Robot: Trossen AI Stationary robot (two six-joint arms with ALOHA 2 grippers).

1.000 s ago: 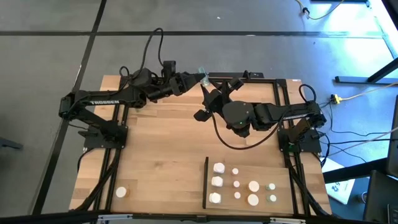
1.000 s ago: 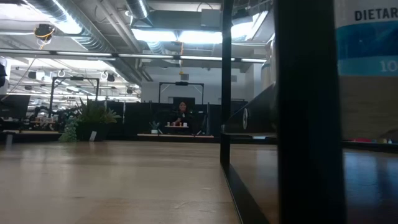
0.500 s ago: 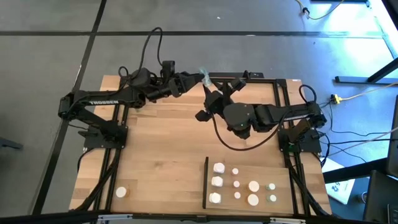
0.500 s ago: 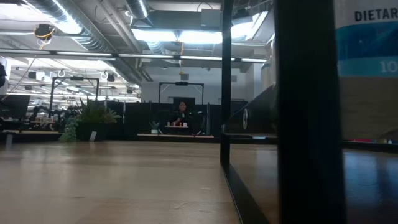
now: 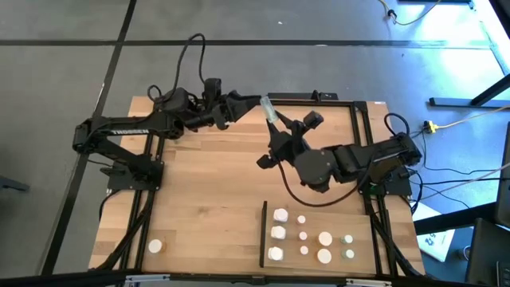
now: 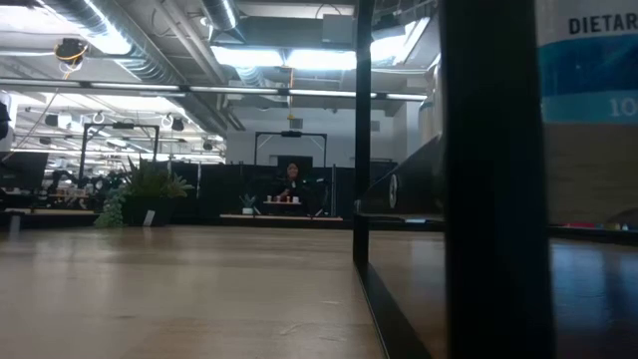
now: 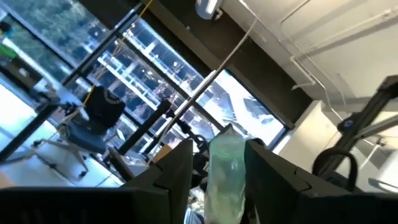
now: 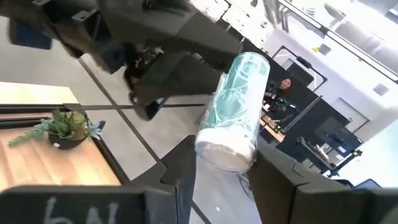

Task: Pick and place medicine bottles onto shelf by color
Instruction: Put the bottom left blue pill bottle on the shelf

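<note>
- A pale green medicine bottle [image 5: 268, 108] is being held off the table, well beyond the shelf [image 5: 351, 219] on its far side, with the right gripper [image 5: 273, 122] closed around its body.
- The left gripper [image 5: 245, 102] is being kept just beside the same bottle; the bottle is being framed between its fingers [image 7: 177, 171], but whether they are pressing on it cannot be told.
- Other bottles are being kept in rows on the shelf, the green-topped pair [image 5: 347, 246] farthest from its black strip [image 5: 263, 235].
- One white bottle [image 5: 155, 246] is being left on the table, well apart from the shelf.
- Judged risks: the bottle being dropped or twisted if both grippers are pulling on it, and neighbouring bottles being knocked over during placement.
</note>
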